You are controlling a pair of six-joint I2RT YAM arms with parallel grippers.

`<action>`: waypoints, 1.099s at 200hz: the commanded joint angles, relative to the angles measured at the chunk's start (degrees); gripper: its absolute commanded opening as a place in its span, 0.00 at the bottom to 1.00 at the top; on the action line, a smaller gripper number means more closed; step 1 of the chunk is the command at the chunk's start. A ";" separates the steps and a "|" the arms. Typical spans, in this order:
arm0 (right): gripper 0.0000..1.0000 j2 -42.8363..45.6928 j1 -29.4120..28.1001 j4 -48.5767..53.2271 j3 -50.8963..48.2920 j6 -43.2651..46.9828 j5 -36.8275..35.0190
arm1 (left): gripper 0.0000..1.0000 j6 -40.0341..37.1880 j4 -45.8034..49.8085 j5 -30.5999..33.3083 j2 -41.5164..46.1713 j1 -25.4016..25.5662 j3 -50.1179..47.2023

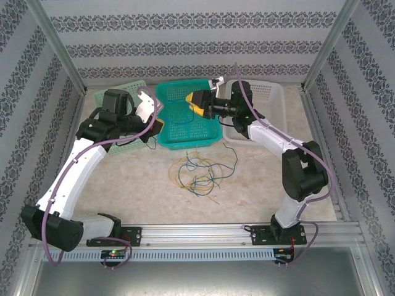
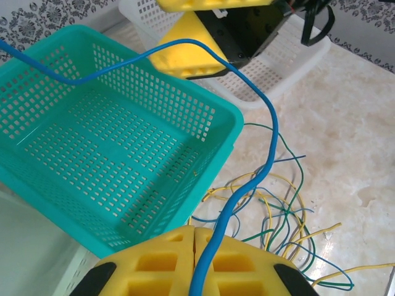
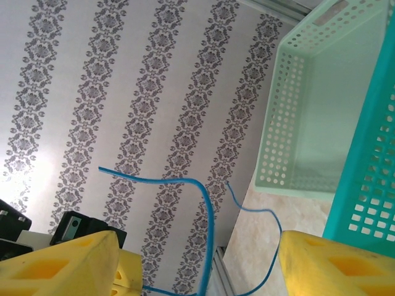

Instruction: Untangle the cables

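Jaws of my left gripper (image 2: 195,240) pinched shut on the blue cable (image 2: 271,129) | right gripper (image 3: 197,271) gaped wide, that cable running loose between | remaining cables (image 2: 278,216) lay tangled just beyond my left jaws | best: lift slowly, watching for snags

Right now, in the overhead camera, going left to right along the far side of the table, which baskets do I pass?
pale green basket → teal basket → white basket
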State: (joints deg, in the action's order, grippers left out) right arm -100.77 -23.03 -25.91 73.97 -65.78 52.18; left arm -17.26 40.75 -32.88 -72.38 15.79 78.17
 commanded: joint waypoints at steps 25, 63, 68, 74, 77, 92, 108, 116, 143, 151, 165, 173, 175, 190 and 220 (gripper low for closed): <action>0.57 -3.30 -1.94 -3.67 4.49 -1.61 4.29 | 0.08 -2.32 1.13 -3.40 1.40 0.52 -1.28; 0.51 -4.70 -3.34 -3.34 6.20 -2.29 7.70 | 0.07 -3.08 1.50 -3.56 1.19 0.49 -1.21; 0.50 -4.68 -3.34 -3.42 6.06 -2.34 7.80 | 0.07 -3.09 1.57 -3.50 1.22 0.44 -1.18; 0.48 -4.62 -3.35 -3.43 5.85 -2.41 7.93 | 0.07 -3.28 1.68 -3.50 1.19 0.47 -1.11; 0.47 -4.53 -3.34 -3.42 5.77 -2.35 8.05 | 0.07 -3.31 1.71 -3.50 1.20 0.45 -1.12; 0.43 -4.38 -3.34 -3.57 5.57 -2.46 8.65 | 0.07 -3.48 1.83 -3.44 1.30 0.46 -1.17; 0.37 -4.35 -3.60 -3.67 5.89 -2.62 9.29 | 0.07 -3.33 1.74 -3.58 1.41 0.47 -1.29; 0.30 -4.35 -3.60 -3.84 5.99 -2.71 9.34 | 0.07 -3.10 1.57 -3.57 1.37 0.46 -1.44; 0.07 -4.02 -3.47 -4.66 5.68 -3.15 8.38 | 0.07 -1.65 0.44 -4.12 1.54 0.47 -2.16; 0.03 -3.66 -3.28 -5.52 5.21 -3.20 7.46 | 0.07 -1.05 -0.03 -3.89 1.60 0.43 -2.40; 0.00 -2.11 -2.61 -7.30 3.43 -2.43 4.19 | 0.07 0.31 -0.84 -3.70 1.51 0.24 -2.84; 0.00 -0.76 -2.23 -7.73 2.33 -0.98 1.83 | 0.07 1.24 -1.21 -3.79 1.40 0.25 -2.94; 0.00 -0.46 -2.14 -7.75 2.01 -0.46 1.27 | 0.07 1.50 -1.25 -3.88 1.37 0.22 -3.00; 0.00 2.62 -2.16 -6.59 0.34 4.14 -3.57 | 0.07 4.08 -2.09 -3.83 0.98 -0.16 -3.11; 0.00 11.04 -4.17 -7.53 -5.14 13.42 -20.40 | 0.07 9.44 -2.39 -5.07 -1.08 -0.53 -1.85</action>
State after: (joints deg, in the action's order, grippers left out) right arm -98.28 -26.02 -29.58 71.90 -62.19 47.35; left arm -13.58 39.62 -36.03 -72.10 15.66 75.64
